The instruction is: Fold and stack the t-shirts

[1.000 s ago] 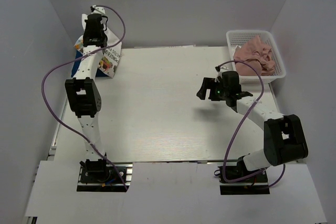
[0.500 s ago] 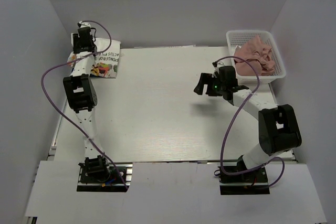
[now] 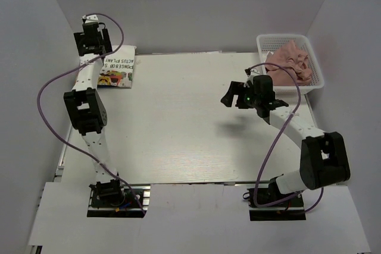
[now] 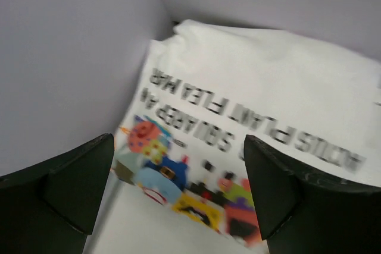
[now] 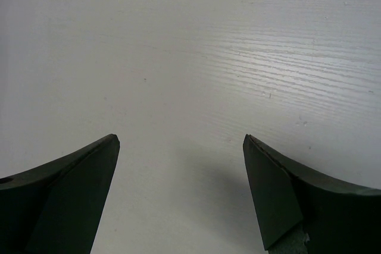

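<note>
Left tool (image 4: 178, 165): fingers wide apart, holding nothing. White printed t-shirt (image 4: 256, 87) lies folded just ahead of it, at the far-left corner of the desk (image 3: 178, 129). Pink t-shirt (image 3: 290, 60): crumpled in basket (image 3: 317, 81). Right tool (image 3: 230, 97): spread, holding nothing, mid-desk.

Lighting: bright, even, diffuse from above; pale walls, no glare. Shadows: one soft, faint patch on the table (image 3: 178, 120) beneath the right gripper (image 3: 228, 96), also seen in the right wrist view. Blur: left wrist view smeared, white t-shirt (image 4: 256, 81) lettering soft. Overhead view sharp.
</note>
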